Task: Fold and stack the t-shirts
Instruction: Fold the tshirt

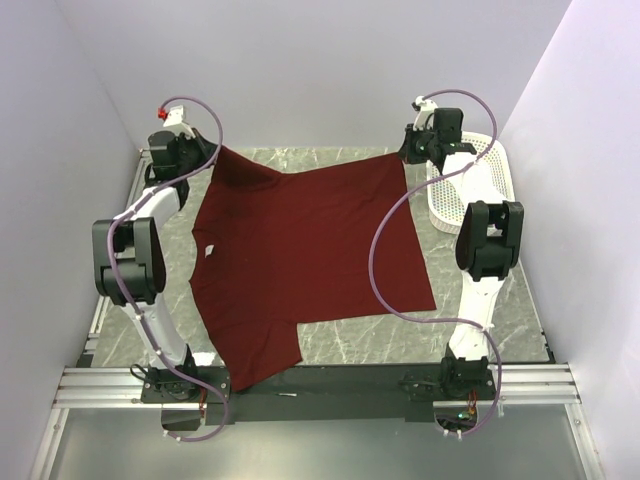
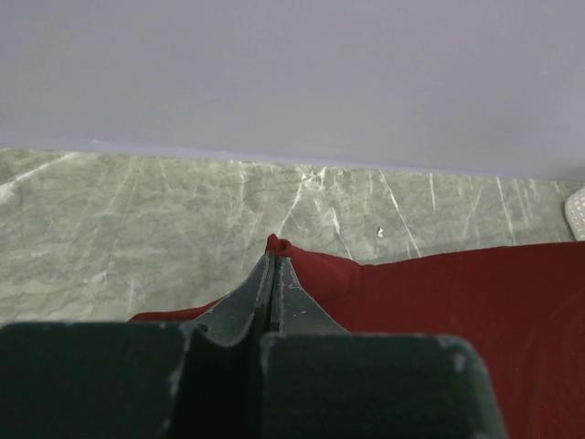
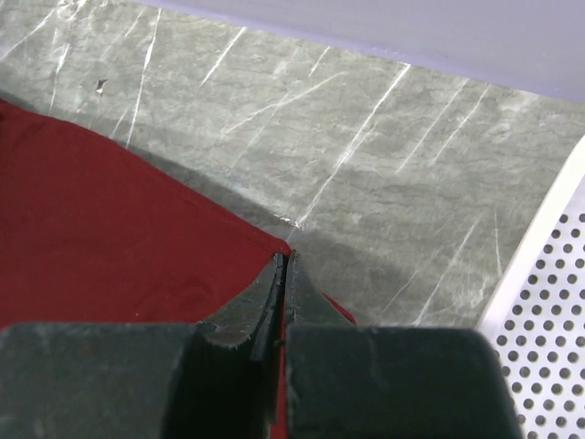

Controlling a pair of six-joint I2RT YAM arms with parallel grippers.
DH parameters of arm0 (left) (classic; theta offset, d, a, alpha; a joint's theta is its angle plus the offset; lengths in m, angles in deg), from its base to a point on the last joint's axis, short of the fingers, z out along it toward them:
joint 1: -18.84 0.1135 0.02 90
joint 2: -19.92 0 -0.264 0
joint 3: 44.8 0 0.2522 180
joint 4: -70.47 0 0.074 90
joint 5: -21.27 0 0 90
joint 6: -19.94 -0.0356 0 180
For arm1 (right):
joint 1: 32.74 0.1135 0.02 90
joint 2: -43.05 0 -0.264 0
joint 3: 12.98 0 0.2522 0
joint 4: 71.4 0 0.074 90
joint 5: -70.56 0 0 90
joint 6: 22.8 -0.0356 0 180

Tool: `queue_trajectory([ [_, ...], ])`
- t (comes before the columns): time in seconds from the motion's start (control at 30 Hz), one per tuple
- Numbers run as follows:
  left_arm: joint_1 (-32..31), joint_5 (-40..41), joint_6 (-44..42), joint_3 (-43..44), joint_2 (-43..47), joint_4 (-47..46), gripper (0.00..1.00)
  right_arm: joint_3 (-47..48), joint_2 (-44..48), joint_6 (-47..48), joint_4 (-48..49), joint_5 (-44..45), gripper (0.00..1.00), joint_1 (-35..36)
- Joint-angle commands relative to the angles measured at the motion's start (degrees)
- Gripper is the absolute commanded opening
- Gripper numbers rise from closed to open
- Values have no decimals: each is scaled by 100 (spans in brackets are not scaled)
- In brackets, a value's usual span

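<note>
T-shirt (image 1: pixel 300 250) spread on grey marbled table (image 1: pixel 360 342); lilac walls (image 1: pixel 320 70) around.

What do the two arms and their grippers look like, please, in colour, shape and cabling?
The left arm and the right arm have white tubular links joined by bulky black joint housings. A loose lavender cable loops along each. A small red part sits by the left wrist. The left gripper and right gripper have dark grey, tapered fingers with pale scuffs.
</note>
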Motion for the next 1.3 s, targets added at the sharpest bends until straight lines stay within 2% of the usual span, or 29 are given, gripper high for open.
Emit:
queue_trajectory([
  [0.0, 27, -178, -78, -125, 528, -256, 1, 314, -81, -41, 43, 175, 0, 4],
  [0.43, 10, -232, -17, -977, 1512, -292, 1, 543, -354, -94, -133, 307, 0, 4],
  [1.27, -34, -337, 238, -1962, 2567, -397, 1, 385, -442, -76, 25, 272, 1, 4],
])
